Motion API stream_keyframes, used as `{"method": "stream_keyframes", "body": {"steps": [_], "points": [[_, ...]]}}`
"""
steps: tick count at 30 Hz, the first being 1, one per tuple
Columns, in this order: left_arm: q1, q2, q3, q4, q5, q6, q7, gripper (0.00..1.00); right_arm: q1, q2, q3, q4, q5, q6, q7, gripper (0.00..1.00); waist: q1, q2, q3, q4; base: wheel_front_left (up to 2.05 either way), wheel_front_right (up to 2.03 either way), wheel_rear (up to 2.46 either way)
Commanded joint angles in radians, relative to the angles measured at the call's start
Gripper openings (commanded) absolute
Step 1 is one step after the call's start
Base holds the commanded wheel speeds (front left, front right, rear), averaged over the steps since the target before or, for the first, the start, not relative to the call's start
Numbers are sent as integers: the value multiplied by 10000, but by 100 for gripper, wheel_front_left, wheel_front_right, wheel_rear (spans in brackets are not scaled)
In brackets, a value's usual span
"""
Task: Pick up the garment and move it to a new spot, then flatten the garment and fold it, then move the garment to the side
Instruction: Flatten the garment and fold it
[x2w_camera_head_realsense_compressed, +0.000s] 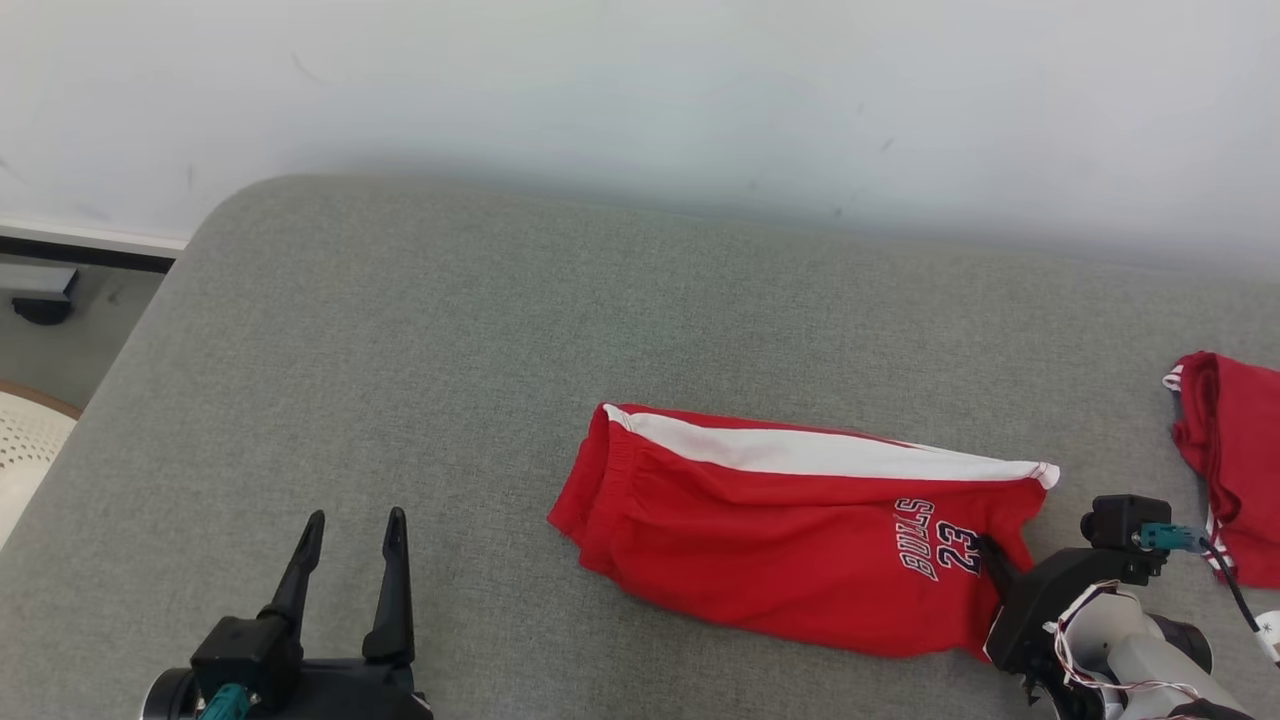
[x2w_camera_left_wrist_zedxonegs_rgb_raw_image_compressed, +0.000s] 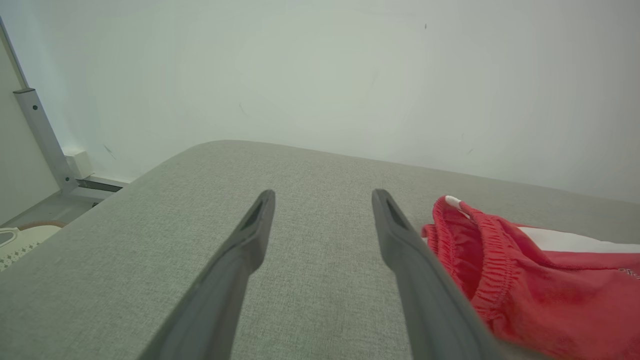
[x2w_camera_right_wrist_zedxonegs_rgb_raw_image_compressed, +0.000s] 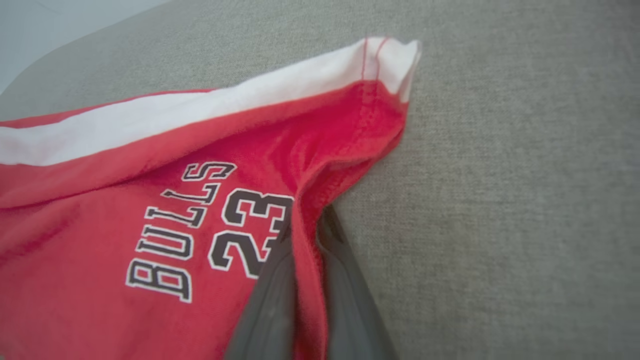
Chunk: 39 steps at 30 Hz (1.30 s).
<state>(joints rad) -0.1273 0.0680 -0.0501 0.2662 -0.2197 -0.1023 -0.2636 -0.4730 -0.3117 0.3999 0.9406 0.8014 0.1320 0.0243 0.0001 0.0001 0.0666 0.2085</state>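
— Where does your head camera sit?
— High, looking down from behind the left gripper (x2w_camera_head_realsense_compressed: 357, 514) and right gripper (x2w_camera_head_realsense_compressed: 990, 558) onto the grey cushion (x2w_camera_head_realsense_compressed: 400, 330).
— Your wrist cameras?
— Low, along each gripper's fingers (x2w_camera_left_wrist_zedxonegs_rgb_raw_image_compressed: 240, 260); right's closest. All three share the red Bulls shorts (x2w_camera_head_realsense_compressed: 780, 540).

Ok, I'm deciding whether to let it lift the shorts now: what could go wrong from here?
1. The right claw pinches just a thin fold of hem on the red shorts; it may slip out on lifting.
2. The left claw is open, off the cloth, so a lift would likely leave the shorts dangling bunched.
3. The other red garment lies close by on the right; a sweep could snag it.
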Motion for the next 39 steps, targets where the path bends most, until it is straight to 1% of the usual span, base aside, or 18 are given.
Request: {"method": "stream_keyframes", "body": {"steps": [1, 9, 15, 19, 23, 30, 35, 37, 38, 39], "points": [[12, 15, 67, 30, 51, 13, -30, 100, 154, -81, 16, 124, -43, -18, -5, 0, -1, -1, -72, -60, 0, 0, 0], [212, 144, 171, 20, 97, -5, -30, 100, 185, -729, -232, -5, -100, -18, -186, 0, -1, -1, -275, -222, 0, 0, 0], [293, 116, 227, 17, 82, 5, -30, 100, 224, -949, -253, -390, -135, -18, -57, 0, -1, -1, -323, -388, 0, 0, 0], [352, 114, 256, 56, 93, -2, -30, 100, 186, -724, -135, -1113, -25, -18, 160, 0, -1, -1, -397, -465, 0, 0, 0], [384, 119, 269, 83, 110, -11, -30, 100, 181, -554, -57, -2258, 168, -18, 519, 0, -1, -1, -471, -507, 0, 0, 0], [356, 80, 163, 167, 113, -30, -30, 100, 438, -25, -134, -4281, 307, -17, 1503, 0, -1, -1, -563, -422, 0, 0, 0], [276, 54, 91, 195, 64, -61, -30, 100, 406, 682, -380, -5097, 123, -17, 2194, 0, -1, -1, -565, -245, 0, 0, 0], [195, 30, 36, 218, 54, -74, -30, 100, 361, 982, -482, -5232, -47, -17, 2406, 0, -1, -1, -545, -136, 0, 0, 0], [122, 1, -24, 244, 35, -79, -30, 100, 321, 1319, -555, -5197, -220, -17, 2602, 0, -1, -1, -506, -28, 0, 0, 0], [122, 1, -24, 244, 35, -79, -30, 100, 321, 1319, -555, -5197, -220, -17, 2602, 0, -1, -1, -506, -28, 0, 0, 0]]}}
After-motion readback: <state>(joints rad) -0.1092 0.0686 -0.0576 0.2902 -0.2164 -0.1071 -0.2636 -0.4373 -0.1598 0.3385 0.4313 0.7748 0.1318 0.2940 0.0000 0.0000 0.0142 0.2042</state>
